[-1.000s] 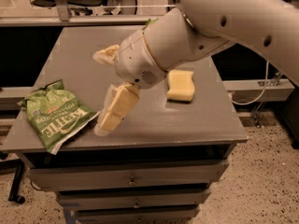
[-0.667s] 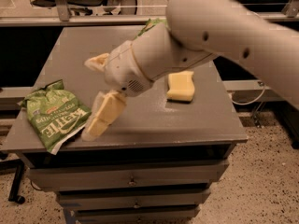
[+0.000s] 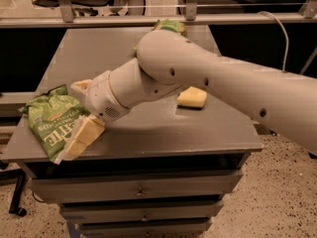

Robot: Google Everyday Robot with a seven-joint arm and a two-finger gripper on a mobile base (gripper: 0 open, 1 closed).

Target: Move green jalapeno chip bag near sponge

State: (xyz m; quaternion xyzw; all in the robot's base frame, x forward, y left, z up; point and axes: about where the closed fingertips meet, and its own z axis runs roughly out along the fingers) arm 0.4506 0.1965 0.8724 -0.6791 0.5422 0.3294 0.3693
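The green jalapeno chip bag (image 3: 49, 119) lies flat at the left front corner of the grey table (image 3: 148, 128), its white lettering facing up. My gripper (image 3: 82, 111) is at the bag's right edge and is open. One cream finger (image 3: 85, 134) lies over the bag's near right side. The other finger (image 3: 80, 86) sits just behind the bag. The sponge (image 3: 192, 97), a pale yellow block, lies on the table's right half, partly behind my arm and well apart from the bag.
Another green bag (image 3: 171, 26) sits at the table's far edge, mostly hidden behind my arm (image 3: 208, 78). Drawers (image 3: 138, 190) run below the tabletop. A railing and a chair stand behind the table. Speckled floor lies to the right.
My gripper has moved left across the table, from the middle to the bag's right edge. The bag and the sponge have not moved.
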